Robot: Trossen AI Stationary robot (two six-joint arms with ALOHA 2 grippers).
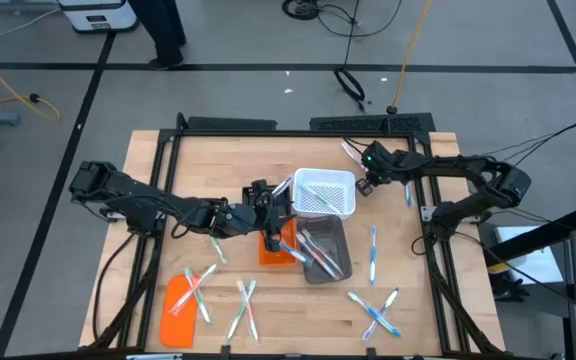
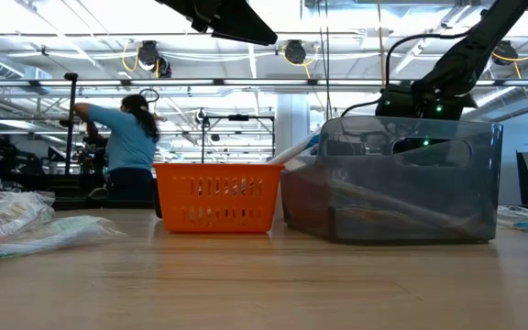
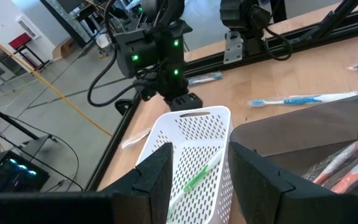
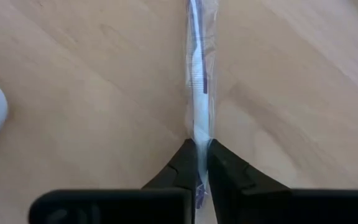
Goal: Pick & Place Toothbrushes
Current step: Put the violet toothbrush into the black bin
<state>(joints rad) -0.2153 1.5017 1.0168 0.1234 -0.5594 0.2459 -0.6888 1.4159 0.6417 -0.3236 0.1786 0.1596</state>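
Note:
My right gripper (image 4: 201, 149) is shut on a toothbrush in a clear sleeve (image 4: 199, 74) over the bare wood. In the high view this gripper (image 1: 365, 185) stands just right of the white basket (image 1: 325, 193) and hides only part of that toothbrush. My left gripper (image 3: 201, 155) is open and hovers just left of the white basket (image 3: 191, 134), which holds a green toothbrush (image 3: 197, 177). It sits at the table's middle (image 1: 278, 205). More toothbrushes lie flat on the table (image 1: 373, 250), (image 1: 376, 312), (image 1: 243, 305), and some lie in the grey bin (image 1: 323, 250). My right gripper pinches the sleeved toothbrush between its two fingers (image 4: 185, 163), coming from above and pointing down. The fingers close on its two long sides (image 4: 200, 134), and most of its length runs out past the fingertips. I cannot tell whether it is lifted or lies on the wood.
An orange basket (image 1: 273, 245) stands beside the grey bin (image 2: 392, 183), on the near side of the white basket. A flat orange lid (image 1: 178, 300) lies near the table's left near corner. A blue toothbrush (image 3: 303, 98) lies right of the baskets. A person (image 2: 126, 147) stands beyond the table.

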